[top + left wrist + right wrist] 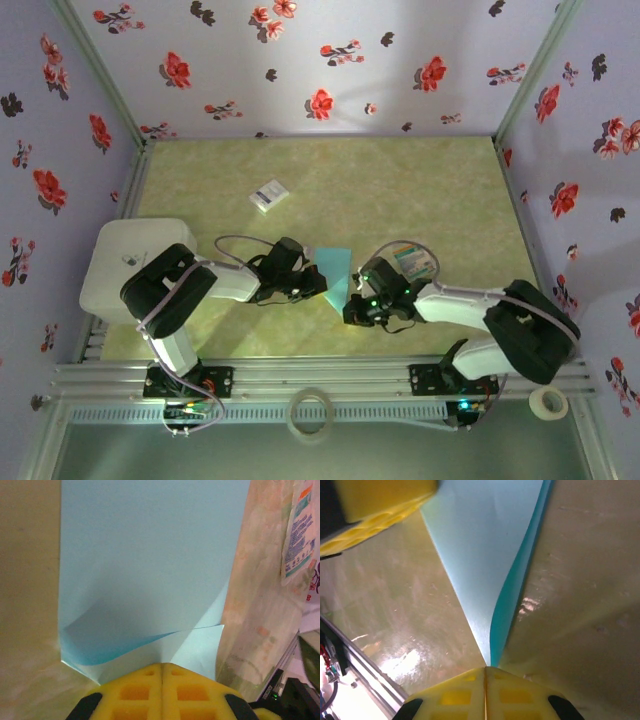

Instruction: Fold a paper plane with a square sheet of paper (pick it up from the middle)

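Observation:
The teal square sheet of paper (336, 268) lies partly folded at the middle of the green table, held between both arms. In the left wrist view the sheet of paper (150, 555) has a folded-over layer, and my left gripper (161, 664) is shut on its near edge, yellow pads pressed together. In the right wrist view the sheet of paper (480, 540) narrows to a corner with one side curled up, and my right gripper (485, 667) is shut on that corner. From above, the left gripper (316, 282) and right gripper (353, 300) sit close together. No dart shape is formed.
A small white card (268, 195) lies at the back of the table. A multicoloured printed card (415, 262) sits just behind the right gripper. A white box (125, 262) stands at the left. Two tape rolls (310, 412) (547, 402) rest by the front rail.

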